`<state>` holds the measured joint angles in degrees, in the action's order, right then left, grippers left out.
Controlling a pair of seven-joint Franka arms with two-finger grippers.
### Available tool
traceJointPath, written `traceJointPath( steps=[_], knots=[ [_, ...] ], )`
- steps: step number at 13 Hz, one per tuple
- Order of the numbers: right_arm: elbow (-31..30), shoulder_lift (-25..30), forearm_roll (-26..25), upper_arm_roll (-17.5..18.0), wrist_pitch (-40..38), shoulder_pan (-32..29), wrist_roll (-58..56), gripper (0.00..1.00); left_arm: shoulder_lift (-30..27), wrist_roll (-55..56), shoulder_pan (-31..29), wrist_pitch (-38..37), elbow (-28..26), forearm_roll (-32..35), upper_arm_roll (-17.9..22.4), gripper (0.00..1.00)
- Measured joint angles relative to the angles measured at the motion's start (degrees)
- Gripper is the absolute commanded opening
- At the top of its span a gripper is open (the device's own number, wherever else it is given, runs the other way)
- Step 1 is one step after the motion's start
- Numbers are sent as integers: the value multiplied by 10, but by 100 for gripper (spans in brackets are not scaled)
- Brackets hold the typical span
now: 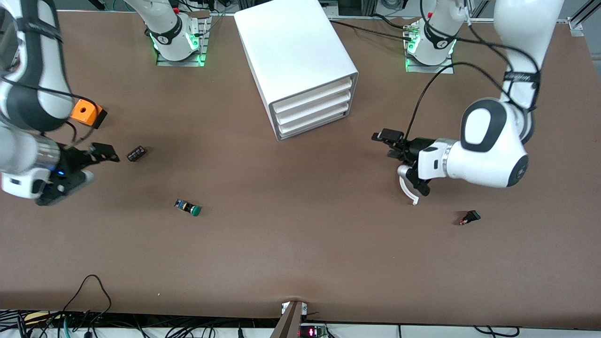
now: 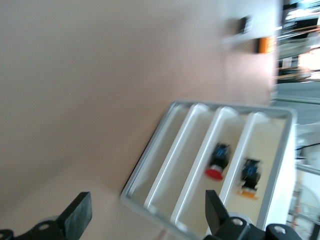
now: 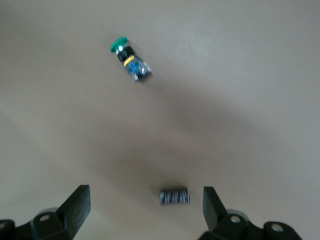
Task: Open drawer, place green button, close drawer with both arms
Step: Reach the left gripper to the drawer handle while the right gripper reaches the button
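The button [image 1: 188, 207] lies on its side on the bare table [image 1: 300, 263], at about seven o'clock from the cabinet [image 1: 300, 65] and well apart from it, open room all round. All four drawers, the lowest drawer [image 1: 313, 126] included, sit flush and shut. The left gripper [image 1: 396, 162] hangs over the table at the cabinet's four o'clock, jaws apart, empty. The right gripper [image 1: 84, 166] is over the table at the right arm's end near a small dark cylinder [image 1: 136, 153], jaws apart.

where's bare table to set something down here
Widest bare patch: in front of the cabinet, between the button and the left gripper. The strip nearest the camera is bare too. Crowded at the right arm's end: orange cube, black part, right gripper.
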<state>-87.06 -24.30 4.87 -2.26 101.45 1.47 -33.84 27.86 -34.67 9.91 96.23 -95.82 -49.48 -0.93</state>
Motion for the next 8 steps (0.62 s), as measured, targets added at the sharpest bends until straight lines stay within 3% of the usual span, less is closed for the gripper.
traceJointPath(
  steps=[5,8],
  knots=[
    [2,-57,0,1,37,21,-26,100,51,-244,10,33,-117,-239,-4,94],
    [3,-85,0,8,97,27,-99,100,74,-323,15,35,-170,-307,-30,94]
  ],
)
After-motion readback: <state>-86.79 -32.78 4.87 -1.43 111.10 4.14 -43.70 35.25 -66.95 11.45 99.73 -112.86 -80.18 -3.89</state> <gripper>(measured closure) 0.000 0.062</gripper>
